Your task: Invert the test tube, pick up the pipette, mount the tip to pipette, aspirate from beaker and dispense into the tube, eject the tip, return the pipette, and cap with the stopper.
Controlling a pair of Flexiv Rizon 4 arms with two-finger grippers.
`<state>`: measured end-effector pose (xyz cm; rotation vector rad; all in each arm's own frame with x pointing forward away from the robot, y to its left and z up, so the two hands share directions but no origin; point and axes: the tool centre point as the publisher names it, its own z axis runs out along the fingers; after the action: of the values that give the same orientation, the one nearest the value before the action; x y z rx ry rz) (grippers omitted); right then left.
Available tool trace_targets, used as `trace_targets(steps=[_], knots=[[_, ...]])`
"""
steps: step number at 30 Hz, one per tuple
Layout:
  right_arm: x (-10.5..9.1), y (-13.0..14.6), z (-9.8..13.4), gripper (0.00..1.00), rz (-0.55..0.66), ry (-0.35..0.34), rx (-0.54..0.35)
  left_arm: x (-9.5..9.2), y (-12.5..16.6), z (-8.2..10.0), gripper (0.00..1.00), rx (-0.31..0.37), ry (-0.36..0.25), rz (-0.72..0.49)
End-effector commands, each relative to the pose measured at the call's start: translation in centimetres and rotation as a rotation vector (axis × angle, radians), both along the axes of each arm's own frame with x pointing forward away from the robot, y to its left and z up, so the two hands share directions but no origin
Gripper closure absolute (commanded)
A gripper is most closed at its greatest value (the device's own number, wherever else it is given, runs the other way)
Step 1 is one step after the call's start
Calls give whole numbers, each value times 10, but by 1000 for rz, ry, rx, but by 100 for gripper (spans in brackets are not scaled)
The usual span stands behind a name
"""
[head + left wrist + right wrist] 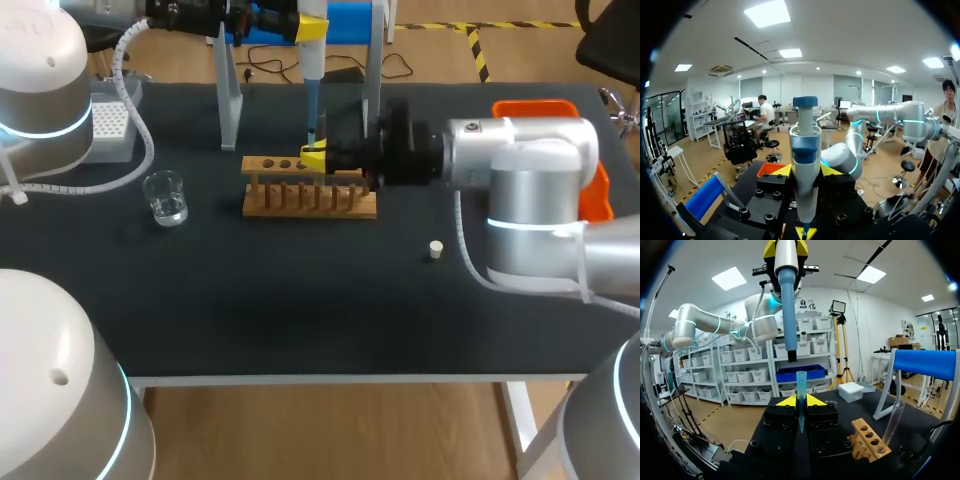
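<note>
The left fingers [784, 171] grip the pipette [312, 80] from both sides, holding it upright over the middle of the desk [300, 310]. The right fingers [315, 158] are closed narrowly on a blue tip [801, 390], which they hold upright in the air. In the right wrist view the pipette's lower end hangs straight above the tip's open mouth, with a small gap between them.

The right arm [520, 190] lies across the desk from the right. Its dark wrist covers the rack's right end in the head view, and its pale body hides part of an orange bin [598, 195] behind it. The tube [893, 422] shows only in the right wrist view, where it is clear and tilted, standing in a hole of the rack. Its foot is hidden, so I cannot tell which hole it sits in.

The two pale posts of the stand [230, 100] rise close on either side of the pipette, and a blue bar runs between them. The beaker [165, 197] holds some clear liquid and stands to the left of the rack, apart from it. A white tip box [110, 125] sits further back on the left, partly behind the left arm's cable. The stopper [435, 249] lies alone on the desk in front of the right arm, well away from the rack.
</note>
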<state>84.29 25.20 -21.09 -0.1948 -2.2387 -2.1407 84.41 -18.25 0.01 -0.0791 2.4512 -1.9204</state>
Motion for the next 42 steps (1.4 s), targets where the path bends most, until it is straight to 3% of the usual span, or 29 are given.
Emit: trace_targets(steps=[1,30,42], knots=[[-1,1,2,100,-2,0,-21,0,1,0,100,1,0,-2],[-3,0,16,100,-1,-36,-19,0,1,0,100,1,0,-2],[-3,-3,6,100,-8,-24,-25,0,1,0,100,1,0,-2]])
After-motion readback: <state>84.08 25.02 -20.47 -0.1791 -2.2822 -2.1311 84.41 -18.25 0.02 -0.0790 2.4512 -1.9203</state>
